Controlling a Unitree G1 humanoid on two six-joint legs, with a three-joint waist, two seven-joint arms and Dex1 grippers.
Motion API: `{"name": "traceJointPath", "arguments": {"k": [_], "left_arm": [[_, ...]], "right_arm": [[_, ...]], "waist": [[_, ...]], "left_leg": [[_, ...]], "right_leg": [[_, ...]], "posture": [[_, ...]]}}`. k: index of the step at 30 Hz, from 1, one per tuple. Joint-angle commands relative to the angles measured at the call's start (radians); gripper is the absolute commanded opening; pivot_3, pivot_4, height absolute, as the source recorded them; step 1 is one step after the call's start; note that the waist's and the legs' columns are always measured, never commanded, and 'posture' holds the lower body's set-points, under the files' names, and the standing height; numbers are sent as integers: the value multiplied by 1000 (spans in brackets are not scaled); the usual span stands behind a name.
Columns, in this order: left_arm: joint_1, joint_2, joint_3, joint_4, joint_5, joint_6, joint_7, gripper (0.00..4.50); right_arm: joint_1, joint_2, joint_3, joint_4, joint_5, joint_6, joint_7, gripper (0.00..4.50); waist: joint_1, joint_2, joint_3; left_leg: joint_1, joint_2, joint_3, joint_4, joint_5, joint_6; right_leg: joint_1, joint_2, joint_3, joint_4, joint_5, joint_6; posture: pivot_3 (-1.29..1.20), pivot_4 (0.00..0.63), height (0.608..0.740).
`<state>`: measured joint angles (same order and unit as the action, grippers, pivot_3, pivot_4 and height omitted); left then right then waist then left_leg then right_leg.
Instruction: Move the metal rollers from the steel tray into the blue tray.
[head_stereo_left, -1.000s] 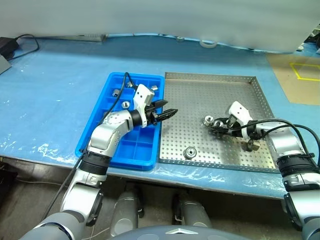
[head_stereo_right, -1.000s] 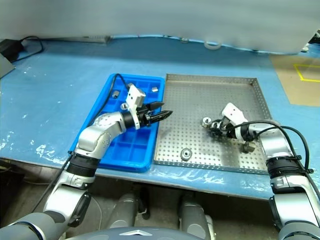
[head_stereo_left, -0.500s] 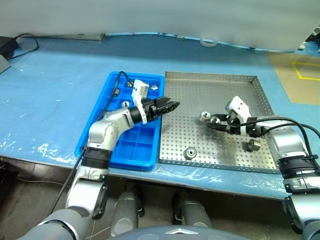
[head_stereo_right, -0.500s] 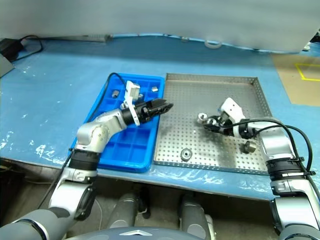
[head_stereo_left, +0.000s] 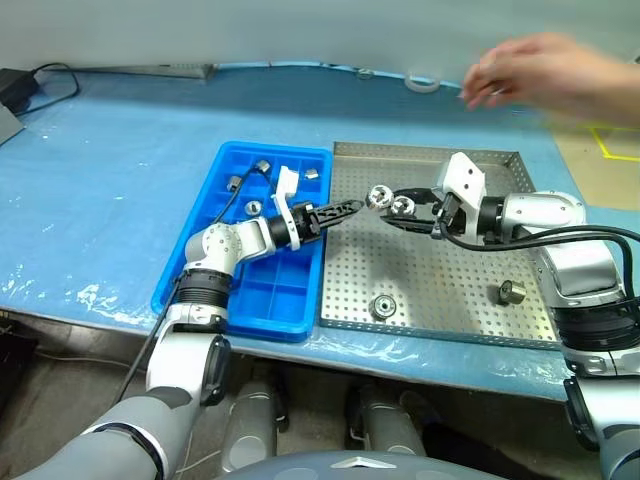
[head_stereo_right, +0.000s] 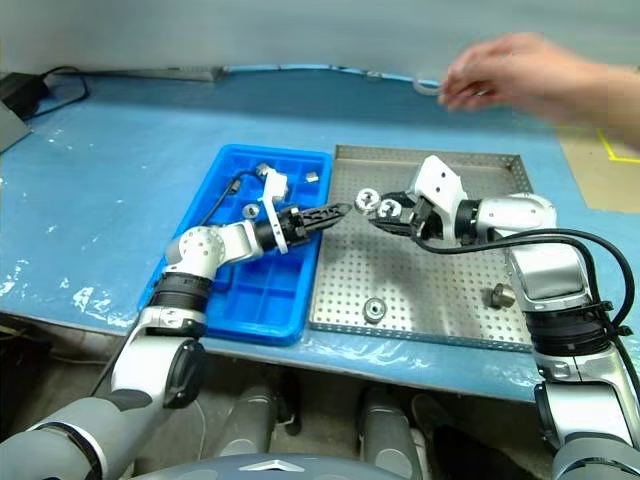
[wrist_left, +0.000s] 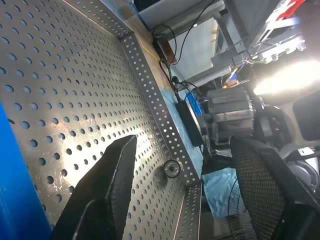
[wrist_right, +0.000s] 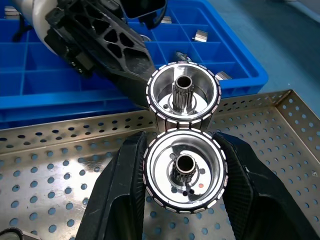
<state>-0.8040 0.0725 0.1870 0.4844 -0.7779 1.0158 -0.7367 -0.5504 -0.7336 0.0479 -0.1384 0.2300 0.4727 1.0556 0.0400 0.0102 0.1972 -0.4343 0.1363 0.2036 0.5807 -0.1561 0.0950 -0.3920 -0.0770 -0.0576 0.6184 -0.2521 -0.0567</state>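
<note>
Silvery metal rollers (wrist_right: 184, 182), two stuck together, sit clamped in our right pincer (head_stereo_left: 400, 212); our left pincer (head_stereo_left: 345, 210) gapes beside them.

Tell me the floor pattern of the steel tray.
The steel tray has a silver floor with evenly spaced round holes; the left wrist view shows it best.

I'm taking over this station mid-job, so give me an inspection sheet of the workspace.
Surface: pale blue table sheet, wrinkled at the front edge.
Job's things: steel tray holds two loose metal rollers; blue tray has several in its far compartments.
Clutter: tape roll at the far edge.
End effectors: right end effector shut on one roller, a second roller stuck to it; left end effector open, empty, pointing at them.
Cables: black cable far left.
Surroundings: a person's hand over the far right.
</note>
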Motion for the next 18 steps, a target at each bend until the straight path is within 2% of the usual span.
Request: {"name": "traceJointPath", "arguments": {"k": [1, 18], "left_arm": [[-40, -16, 55, -21, -57, -3, -7, 3108], [-59, -34, 44, 1, -63, 57, -4, 3108]], "right_arm": [[6, -16, 2, -44, 10, -5, 2, 1660], [-3, 6, 33, -60, 9, -23, -27, 1660]], "waist": [[0, 0, 0], [-1, 0, 0]], "left_leg": [[-1, 0, 0, 0, 0, 0], [-3, 0, 0, 1, 0, 0]], "right_leg": [[-1, 0, 0, 0, 0, 0], [-3, 0, 0, 2, 0, 0]], "posture": [[-186, 150, 740], [-199, 150, 740]]}}
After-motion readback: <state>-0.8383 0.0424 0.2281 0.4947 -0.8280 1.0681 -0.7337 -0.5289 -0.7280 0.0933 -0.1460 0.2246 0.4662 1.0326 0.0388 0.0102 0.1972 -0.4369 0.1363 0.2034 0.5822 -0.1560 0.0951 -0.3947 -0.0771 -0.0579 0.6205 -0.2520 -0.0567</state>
